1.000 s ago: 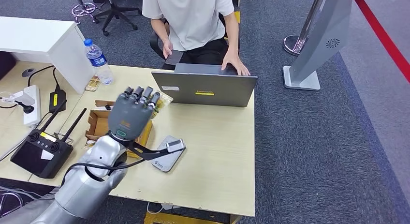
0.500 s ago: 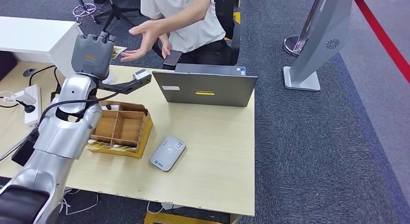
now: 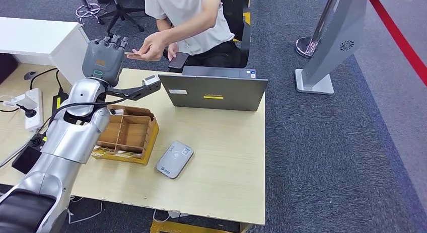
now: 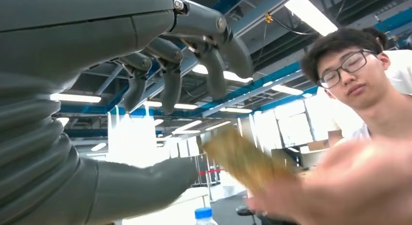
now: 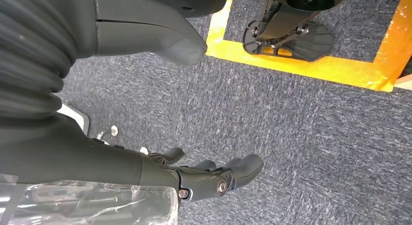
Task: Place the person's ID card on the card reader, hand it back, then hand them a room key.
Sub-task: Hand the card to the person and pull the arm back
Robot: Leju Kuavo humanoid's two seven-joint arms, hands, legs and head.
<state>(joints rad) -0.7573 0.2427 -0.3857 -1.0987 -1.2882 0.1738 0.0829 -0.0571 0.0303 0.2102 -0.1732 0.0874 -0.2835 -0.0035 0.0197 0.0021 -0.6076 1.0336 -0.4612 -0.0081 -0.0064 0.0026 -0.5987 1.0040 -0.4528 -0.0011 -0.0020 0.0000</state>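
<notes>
Head view: my left hand is raised, fingers spread and empty, beside the person's hand pinching a card. I should leave it with the person and draw my hand back.

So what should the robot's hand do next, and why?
Probably pull the left hand back toward the table. Its fingers are spread and hold nothing, while the person's hand pinches the card just beside them, so the handover looks done. I can't tell which card it is.
</notes>
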